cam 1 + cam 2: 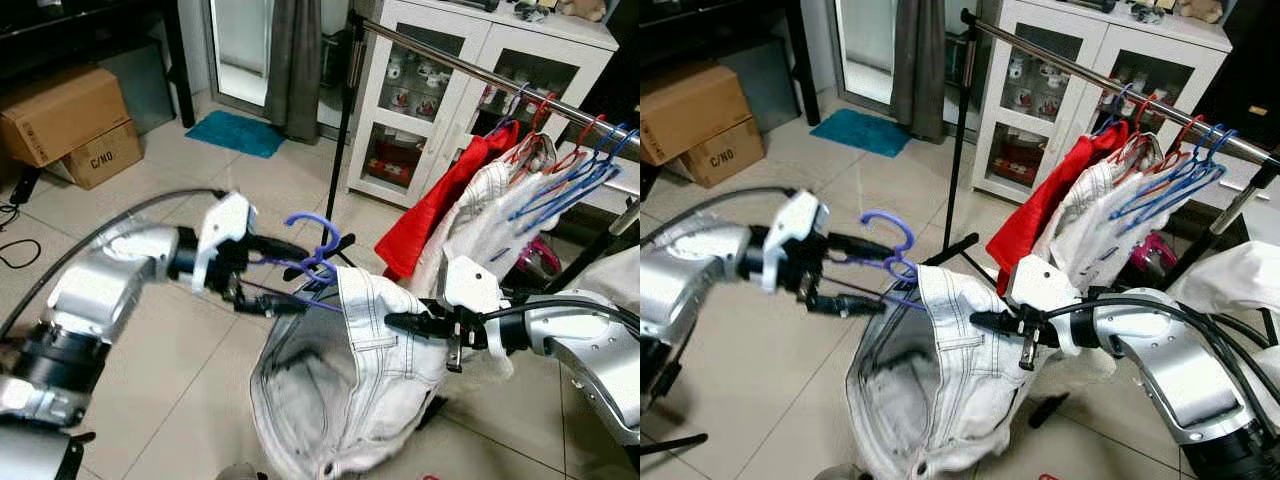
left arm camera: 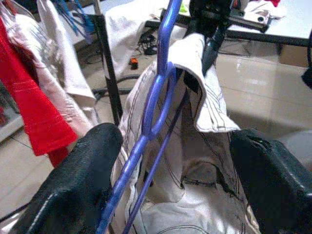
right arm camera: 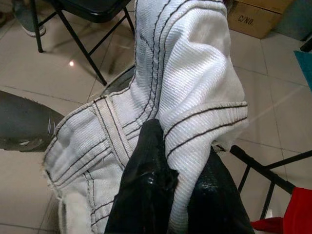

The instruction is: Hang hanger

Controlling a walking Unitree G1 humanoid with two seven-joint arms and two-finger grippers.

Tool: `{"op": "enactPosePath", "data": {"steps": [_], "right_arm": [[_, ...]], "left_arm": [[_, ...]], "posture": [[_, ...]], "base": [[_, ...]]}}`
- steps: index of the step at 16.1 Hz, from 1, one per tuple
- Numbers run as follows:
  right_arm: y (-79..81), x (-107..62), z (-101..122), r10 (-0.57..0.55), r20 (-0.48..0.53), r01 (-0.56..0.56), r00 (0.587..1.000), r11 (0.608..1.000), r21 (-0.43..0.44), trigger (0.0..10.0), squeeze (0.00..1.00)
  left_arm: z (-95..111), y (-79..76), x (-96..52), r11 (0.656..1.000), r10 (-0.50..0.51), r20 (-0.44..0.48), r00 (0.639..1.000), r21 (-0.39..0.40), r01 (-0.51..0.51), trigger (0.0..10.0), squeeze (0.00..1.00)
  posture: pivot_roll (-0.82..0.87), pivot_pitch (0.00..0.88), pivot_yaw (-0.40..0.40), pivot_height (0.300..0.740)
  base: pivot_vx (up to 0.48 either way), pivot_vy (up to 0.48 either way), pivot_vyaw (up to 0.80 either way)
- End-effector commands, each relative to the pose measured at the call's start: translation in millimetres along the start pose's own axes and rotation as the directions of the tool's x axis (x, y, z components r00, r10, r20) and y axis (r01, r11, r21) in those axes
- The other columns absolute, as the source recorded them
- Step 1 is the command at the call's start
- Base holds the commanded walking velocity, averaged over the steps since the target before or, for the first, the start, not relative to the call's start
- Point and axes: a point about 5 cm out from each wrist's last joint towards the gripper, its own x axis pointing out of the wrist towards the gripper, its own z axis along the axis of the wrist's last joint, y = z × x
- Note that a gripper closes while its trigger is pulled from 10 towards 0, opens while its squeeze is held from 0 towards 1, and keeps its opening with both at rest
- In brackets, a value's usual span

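Observation:
A purple plastic hanger [image 1: 312,240] sits partly tucked into the waist of white jeans [image 1: 340,400] held up in front of me. My left gripper [image 1: 295,277] is open, and the hanger's stem [image 2: 156,107] runs between its two spread fingers, close to one finger [image 2: 92,161]. My right gripper [image 1: 400,322] is shut on the jeans' waistband, whose cloth [image 3: 195,73] is pinched between its black fingers [image 3: 146,180]. The metal clothes rail [image 1: 470,70] runs behind, up and to the right.
On the rail hang a red garment [image 1: 440,210], a white one [image 1: 490,215] and several blue and red hangers [image 1: 570,180]. The rack's black post [image 1: 343,130] stands just behind the hanger. A white glass-door cabinet [image 1: 450,80], cardboard boxes [image 1: 70,120] and a teal mat [image 1: 235,132] lie beyond.

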Motion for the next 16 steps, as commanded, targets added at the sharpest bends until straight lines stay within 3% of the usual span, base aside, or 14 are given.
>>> {"op": "enactPosePath", "data": {"steps": [1, 3, 8, 16], "right_arm": [[-4.3, -2.2, 11.7, -0.015, 0.023, 0.017, 1.000, 0.998, -0.060, 10.0, 0.00], [-3.3, -1.9, 12.3, -0.004, 0.022, 0.005, 1.000, 0.998, -0.066, 10.0, 0.00], [0.7, -3.4, 10.5, 0.045, -0.030, -0.048, 0.999, 0.992, -0.117, 10.0, 0.00], [2.0, -3.5, 11.2, 0.059, -0.026, -0.062, 0.998, 0.990, -0.128, 10.0, 0.00]], "left_arm": [[8.1, 0.3, 2.3, 0.999, 0.004, 0.020, 1.000, 0.037, -0.005, 0.0, 0.00], [8.6, 2.7, -1.0, 0.999, 0.036, 0.044, 0.998, 0.031, -0.037, 0.0, 0.00], [2.2, -2.2, -6.6, 1.000, -0.017, 0.021, 1.000, -0.014, 0.017, 0.0, 0.00], [-5.1, -6.3, 0.4, 0.999, -0.038, 0.019, 0.999, -0.028, 0.038, 0.0, 0.00]], "posture": [[0.05, 0.000, -0.073, 0.740], [0.05, 0.000, -0.074, 0.740], [0.05, 0.000, -0.072, 0.740], [0.04, 0.000, -0.062, 0.740]], "base": [[0.000, 0.000, 0.00], [0.000, 0.000, 0.00], [0.000, 0.000, 0.00], [0.000, 0.000, 0.00]]}}
